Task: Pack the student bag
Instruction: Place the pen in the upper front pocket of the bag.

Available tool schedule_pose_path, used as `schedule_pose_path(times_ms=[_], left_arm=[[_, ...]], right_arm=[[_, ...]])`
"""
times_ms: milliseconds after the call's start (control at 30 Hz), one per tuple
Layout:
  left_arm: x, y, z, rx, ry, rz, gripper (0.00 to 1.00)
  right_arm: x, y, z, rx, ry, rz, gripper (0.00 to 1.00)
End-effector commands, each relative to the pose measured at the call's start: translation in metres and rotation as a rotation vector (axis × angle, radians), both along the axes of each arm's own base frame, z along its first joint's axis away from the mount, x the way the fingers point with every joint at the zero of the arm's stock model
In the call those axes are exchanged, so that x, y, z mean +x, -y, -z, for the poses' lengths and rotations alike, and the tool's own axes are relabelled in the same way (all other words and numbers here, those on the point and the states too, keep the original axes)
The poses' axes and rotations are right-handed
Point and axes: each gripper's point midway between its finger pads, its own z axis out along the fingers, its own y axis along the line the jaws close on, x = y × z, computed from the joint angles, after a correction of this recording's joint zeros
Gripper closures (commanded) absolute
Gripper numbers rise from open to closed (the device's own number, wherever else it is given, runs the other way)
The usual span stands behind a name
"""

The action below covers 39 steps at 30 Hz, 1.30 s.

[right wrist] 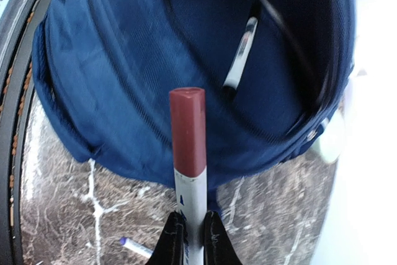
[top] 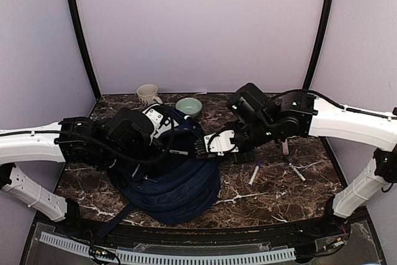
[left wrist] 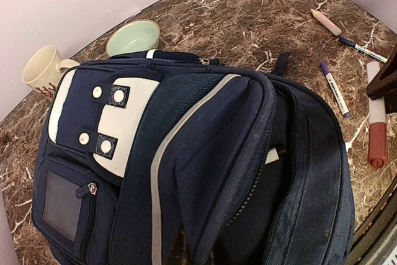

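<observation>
Right fingers [right wrist: 175,240] grip a red-capped marker [right wrist: 188,141] poised at the mouth of the student bag [right wrist: 124,60]; left fingers [top: 173,136], closed, apparently hold it open. Next: advance past the rim, then release.

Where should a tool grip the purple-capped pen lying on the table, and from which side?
Probably mid-barrel, from straight above, closing across its width: the purple-capped pen lies flat on the table, apart from the other pens, its long sides free.
</observation>
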Motion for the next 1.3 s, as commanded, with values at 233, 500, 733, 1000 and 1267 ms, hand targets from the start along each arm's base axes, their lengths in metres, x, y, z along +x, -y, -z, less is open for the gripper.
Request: schedule_pose_path(times_ms=[233, 500, 733, 1000, 1267], left_arm=[[0.010, -0.004, -0.046, -0.185, 0.066, -0.076, 1.00], [0.006, -0.015, -0.056, -0.228, 0.058, -0.093, 1.00], [0.004, -0.022, -0.062, -0.253, 0.069, -0.096, 1.00], [0.004, -0.018, -0.060, -0.246, 0.060, -0.090, 1.00], [0.004, -0.020, -0.060, -0.249, 0.058, -0.094, 1.00]], right_arm=[[-0.019, -0.093, -0.039, 0.102, 0.200, -0.185, 1.00], [-0.003, -0.116, -0.007, 0.049, 0.326, -0.176, 1.00], [0.009, -0.130, -0.003, 0.035, 0.428, -0.160, 1.00], [0.030, -0.148, 0.019, 0.001, 0.518, -0.134, 0.96], [0.040, -0.157, -0.042, 0.212, 0.550, 0.019, 0.58]])
